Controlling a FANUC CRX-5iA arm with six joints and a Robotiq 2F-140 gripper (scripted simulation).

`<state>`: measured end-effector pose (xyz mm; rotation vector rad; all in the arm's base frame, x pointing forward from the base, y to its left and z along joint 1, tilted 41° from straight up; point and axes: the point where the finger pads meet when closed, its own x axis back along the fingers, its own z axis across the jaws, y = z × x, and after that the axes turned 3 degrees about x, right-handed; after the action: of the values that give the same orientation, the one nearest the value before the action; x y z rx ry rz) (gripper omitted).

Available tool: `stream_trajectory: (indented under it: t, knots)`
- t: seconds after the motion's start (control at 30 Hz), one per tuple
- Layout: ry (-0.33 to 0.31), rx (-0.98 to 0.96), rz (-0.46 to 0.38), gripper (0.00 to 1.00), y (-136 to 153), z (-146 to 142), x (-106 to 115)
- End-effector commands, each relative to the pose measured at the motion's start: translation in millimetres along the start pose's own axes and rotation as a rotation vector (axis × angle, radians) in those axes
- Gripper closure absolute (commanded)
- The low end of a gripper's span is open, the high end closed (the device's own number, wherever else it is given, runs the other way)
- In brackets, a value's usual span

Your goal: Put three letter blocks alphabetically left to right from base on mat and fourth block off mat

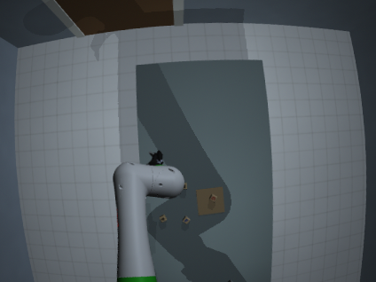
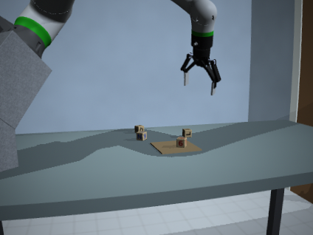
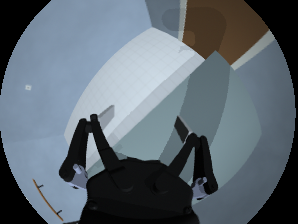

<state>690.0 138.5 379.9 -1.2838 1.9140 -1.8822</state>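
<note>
The mat (image 1: 202, 197) (image 2: 161, 148) lies flat on the table. A block (image 1: 213, 198) (image 2: 181, 142) rests on it, turned, with a red mark on top and a red 6 on one side. Three blocks are off the mat: one (image 1: 185, 186) (image 2: 187, 132) to its left, partly hidden by the arm in the top view; one (image 1: 186, 220) (image 2: 142, 136) with a blue N on a side, turned; one (image 1: 163, 218) (image 2: 139, 128) farthest left. The top characters are too small to read. My gripper (image 2: 198, 89) (image 3: 145, 115) is open and empty, high above the table.
The arm (image 1: 133, 222) reaches over the left part of the table (image 1: 239, 133) (image 2: 111, 177). The blocks and mat are outside the wrist view, which shows table, floor and a brown panel (image 3: 205, 30). The table's left edge is close to the gripper in the top view.
</note>
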Motion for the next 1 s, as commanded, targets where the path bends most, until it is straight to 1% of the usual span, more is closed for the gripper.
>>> stream_trajectory:
  t: [0.0,0.03,0.07,0.1,0.13,0.17,0.23,0.27,0.3,0.33,0.37,0.43,0.47,0.73,0.8,0.9,0.97]
  knots:
    - [0.029,0.042,0.048,0.00,42.9,-34.1,-19.9]
    - [0.029,0.042,0.048,0.00,42.9,-34.1,-19.9]
    - [0.037,0.052,0.051,0.00,58.4,-42.8,-23.7]
    - [0.042,0.057,0.052,0.00,66.3,-47.0,-25.3]
    - [0.042,0.057,0.052,0.00,66.3,-47.0,-25.3]
    - [0.052,0.068,0.052,0.00,84.7,-56.0,-28.3]
    - [0.052,0.068,0.052,0.00,84.7,-56.0,-28.3]
    - [0.067,0.082,0.050,0.00,109.3,-66.7,-30.9]
    - [0.071,0.086,0.049,0.00,115.4,-69.2,-31.3]
    - [0.071,0.086,0.049,0.00,115.4,-69.2,-31.3]
    - [0.086,0.099,0.044,0.00,138.1,-77.7,-32.2]
    - [0.087,0.100,0.044,0.00,140.1,-78.4,-32.3]
    - [0.103,0.113,0.036,0.00,164.4,-86.3,-32.1]
    - [0.161,0.162,-0.004,0.00,248.8,-107.6,-24.0]
    - [0.161,0.162,-0.004,0.00,248.8,-107.6,-24.0]
    - [0.186,0.185,-0.027,0.00,286.0,-114.5,-17.2]
    - [0.195,0.194,-0.036,0.00,299.7,-116.6,-14.3]
